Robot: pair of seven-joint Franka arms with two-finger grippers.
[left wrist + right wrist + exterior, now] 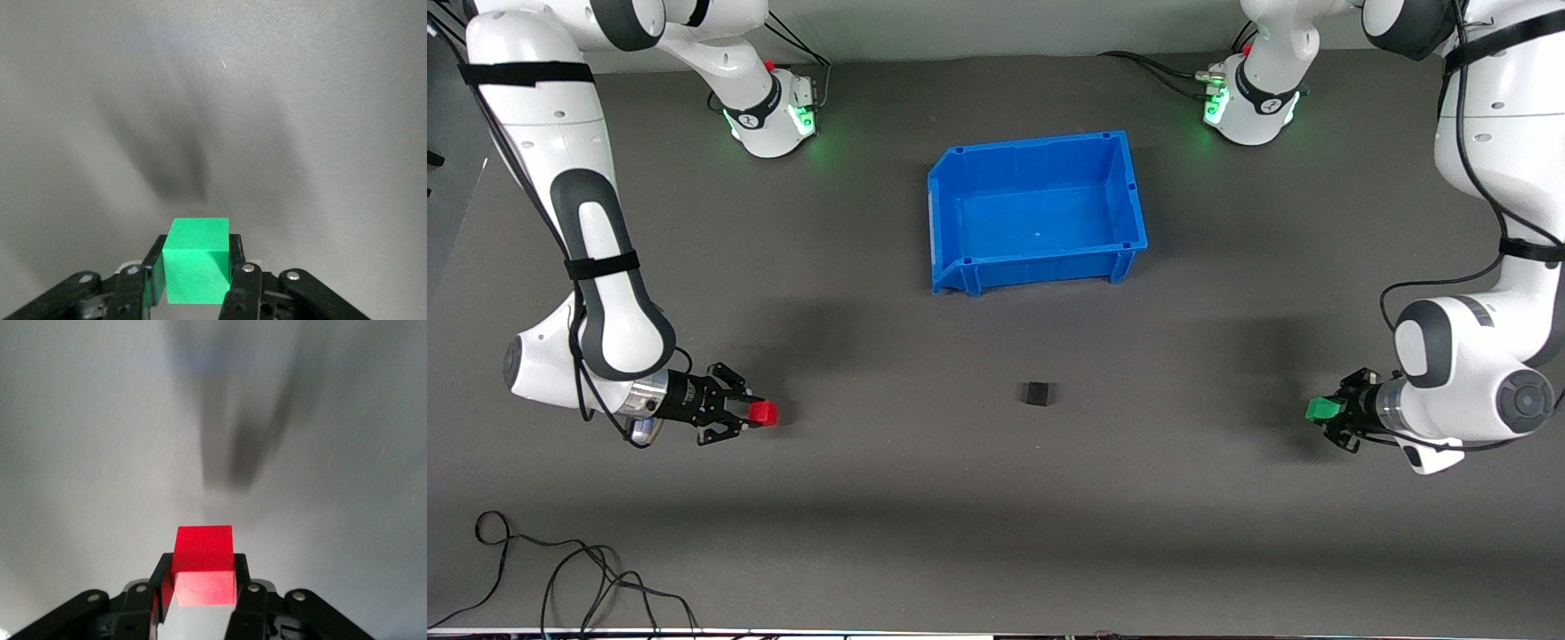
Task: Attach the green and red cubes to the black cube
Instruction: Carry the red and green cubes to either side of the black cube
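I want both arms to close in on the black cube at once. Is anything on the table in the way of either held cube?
Nothing visible. The right gripper holds the red cube and the left gripper the green cube, with bare table between each and the black cube. The blue bin sits farther from the camera, off both paths.

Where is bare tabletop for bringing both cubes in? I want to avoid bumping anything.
Bare table lies between the red cube in the right gripper and the black cube, likewise between it and the green cube in the left gripper. Only the blue bin crowds it.
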